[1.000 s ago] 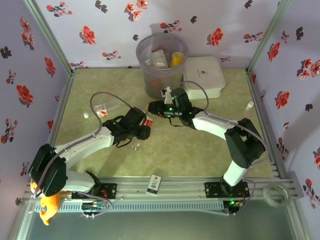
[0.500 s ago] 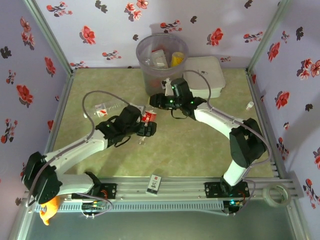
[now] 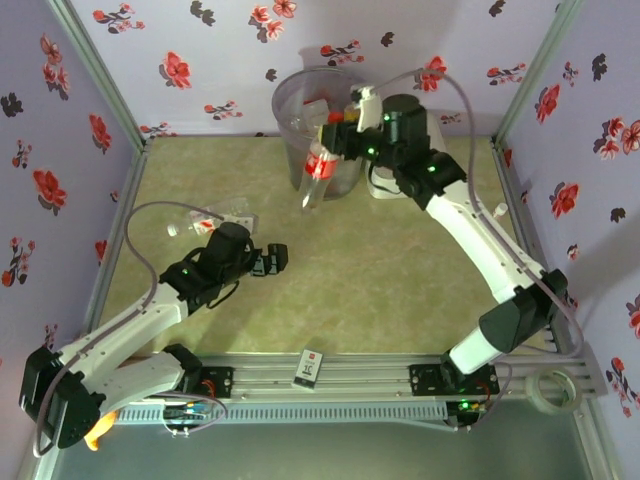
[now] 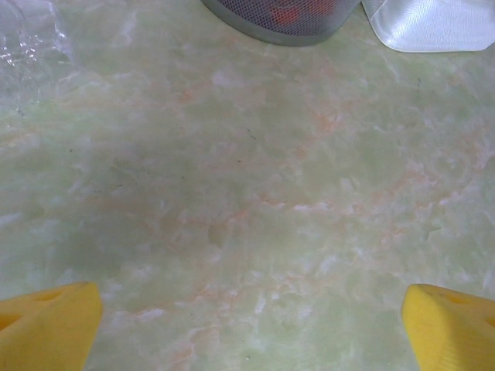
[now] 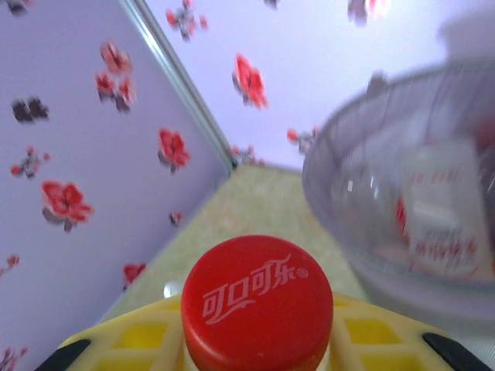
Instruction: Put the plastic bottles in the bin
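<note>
The right fingers [image 5: 131, 340] have raised the 可口可乐-capped bottle [image 3: 317, 168] beside the bin [image 3: 292, 120].

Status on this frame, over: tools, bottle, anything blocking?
Right tool shut on red-capped bottle, raised beside the bin, not yet in. Left tool open, empty. A clear bottle lies on table. Nothing blocking.

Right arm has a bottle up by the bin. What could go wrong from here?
The right end effector holds the bottle near its cap, and the body hangs tilted over the front side of the bin. Released here, it might hit the rim or land outside.
</note>
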